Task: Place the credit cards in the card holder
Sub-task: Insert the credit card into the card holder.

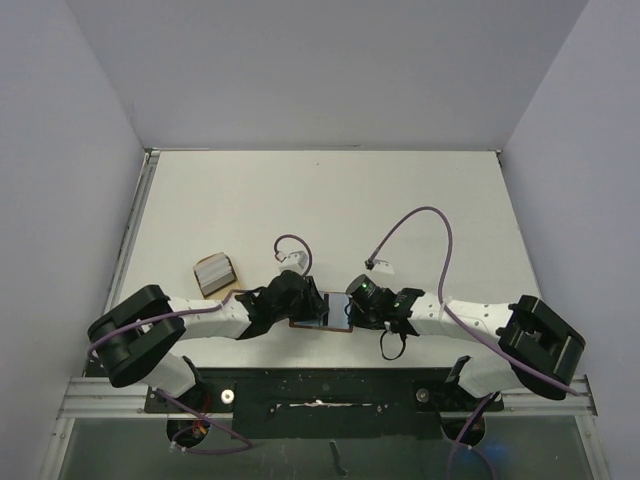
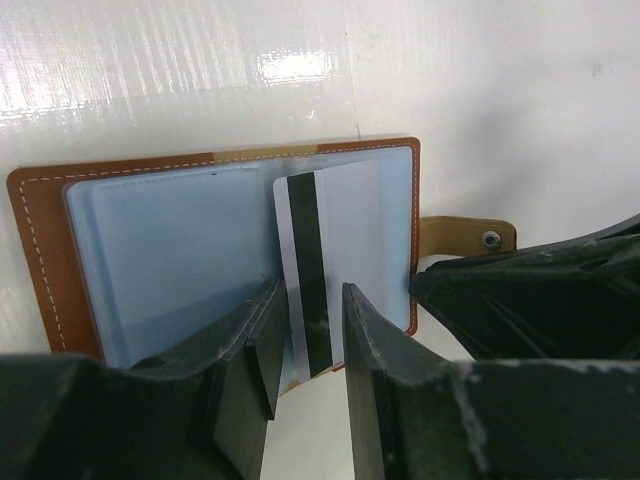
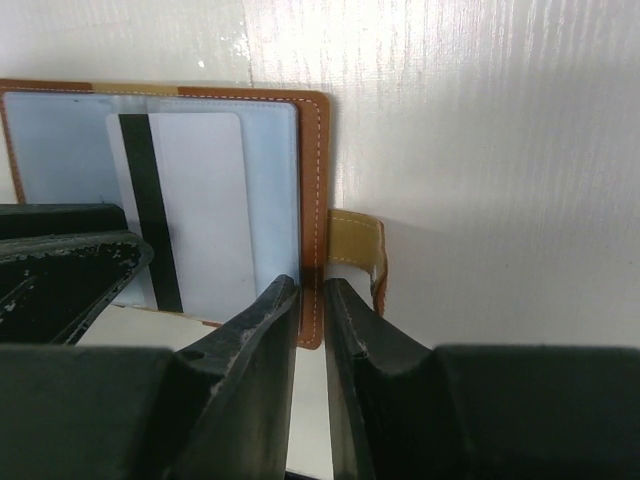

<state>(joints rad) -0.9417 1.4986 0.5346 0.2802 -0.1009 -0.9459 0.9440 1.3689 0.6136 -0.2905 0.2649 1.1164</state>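
The card holder [image 1: 322,322] lies open and flat between my two grippers, brown rim [image 2: 35,260] around pale blue pockets. One credit card [image 2: 350,230], pale with a dark stripe, lies on its right half [image 3: 200,200], its near end just inside the holder's edge. My left gripper [image 2: 312,290] straddles that near end, open, its fingers on either side of the stripe without pinching it. My right gripper [image 3: 311,283] stands at the holder's right border [image 3: 312,150] with a narrow gap; its left finger is over the pocket and its right finger is beside the snap strap [image 3: 355,245].
A tan dish [image 1: 213,273] with a stack of pale cards sits to the left, behind the left arm. Purple cables [image 1: 430,215] with white plugs [image 1: 378,265] loop over the table behind the grippers. Grey walls close in the table on three sides.
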